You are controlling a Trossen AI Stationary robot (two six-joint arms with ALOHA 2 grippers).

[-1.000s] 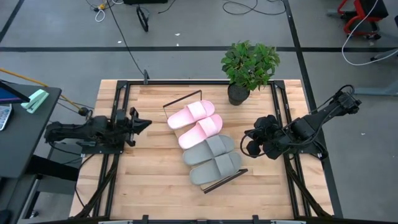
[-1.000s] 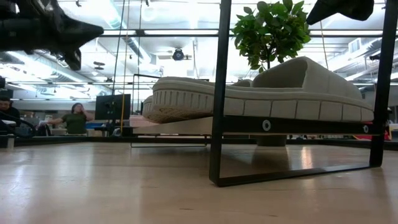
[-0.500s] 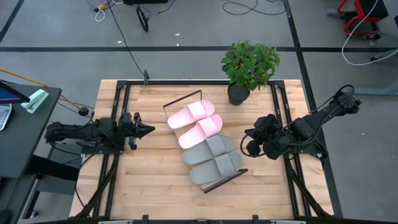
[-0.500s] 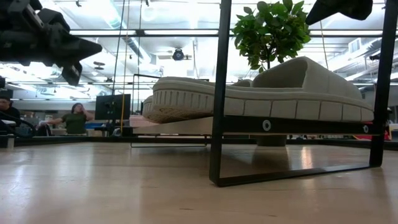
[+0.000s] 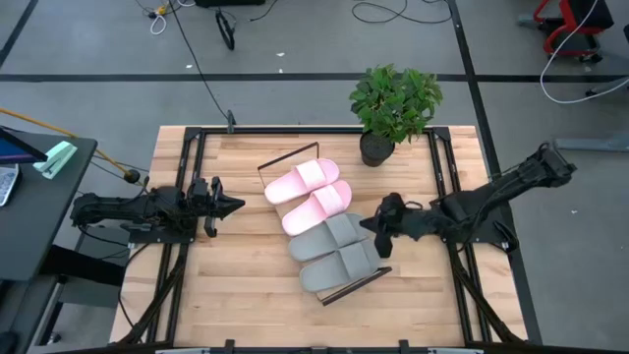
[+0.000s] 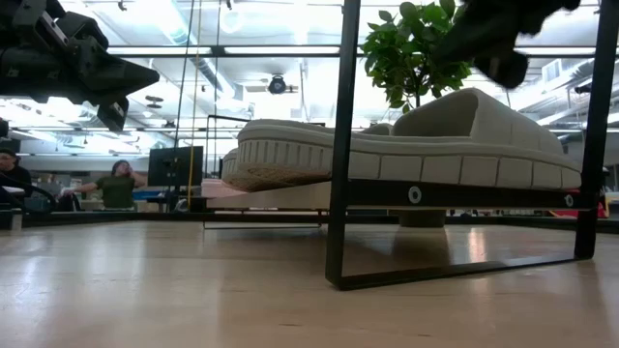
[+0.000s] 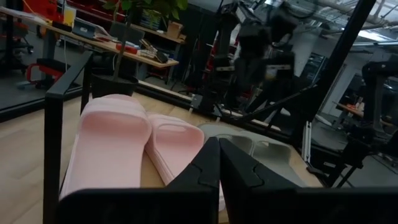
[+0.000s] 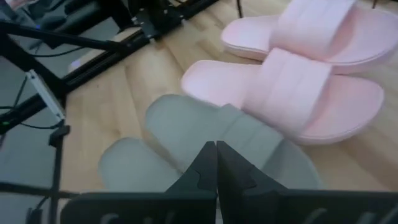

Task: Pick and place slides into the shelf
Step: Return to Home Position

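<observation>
Bright, even light falls from above — ceiling strips glare white behind the shelf; my tabletop shines softly.

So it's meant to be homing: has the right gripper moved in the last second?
Yes. In the high view the right gripper has swung toward picture left, closing its gap to the grey slides, which stayed put.

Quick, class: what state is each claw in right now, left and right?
left claw: closed, holding nothing.
right claw: closed, holding nothing.
</observation>
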